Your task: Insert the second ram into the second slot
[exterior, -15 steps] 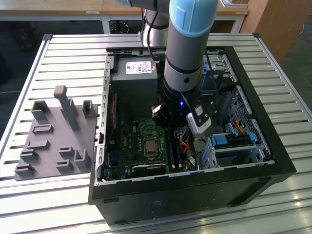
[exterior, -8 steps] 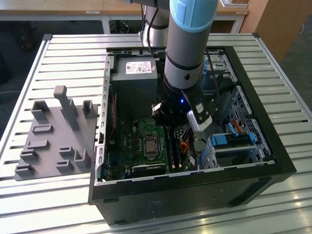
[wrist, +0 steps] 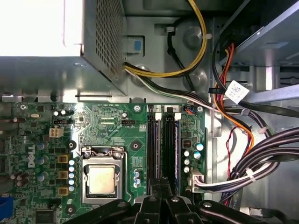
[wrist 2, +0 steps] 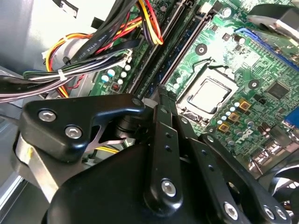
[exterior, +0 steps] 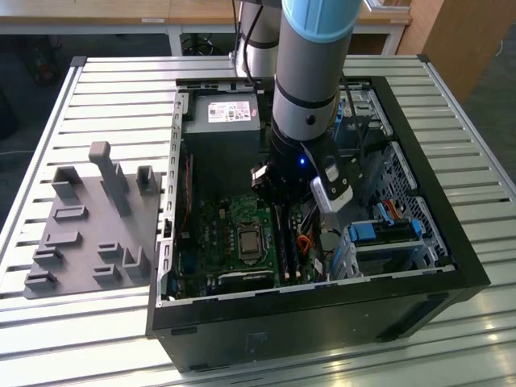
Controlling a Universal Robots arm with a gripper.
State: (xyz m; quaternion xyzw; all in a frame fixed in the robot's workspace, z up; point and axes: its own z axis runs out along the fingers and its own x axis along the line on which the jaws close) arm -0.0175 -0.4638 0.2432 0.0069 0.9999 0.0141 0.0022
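Second ram (wrist: 177, 154) looks seated on edge in its slot (wrist: 176, 184), a thin blue strip running straight out from under the gripper (wrist: 161, 186), though the angle makes full seating hard to confirm. Fingertips (wrist: 154, 184) pressed together over the neighbouring slots, gripping nothing. CPU socket (wrist: 102, 179) sits beside the gripper, cable bundle (wrist: 261, 163) on the opposite side.

Robotics lab: open PC case (exterior: 419, 266) on slatted alu. bench (exterior: 105, 97), robot arm (exterior: 310, 89) overhead.
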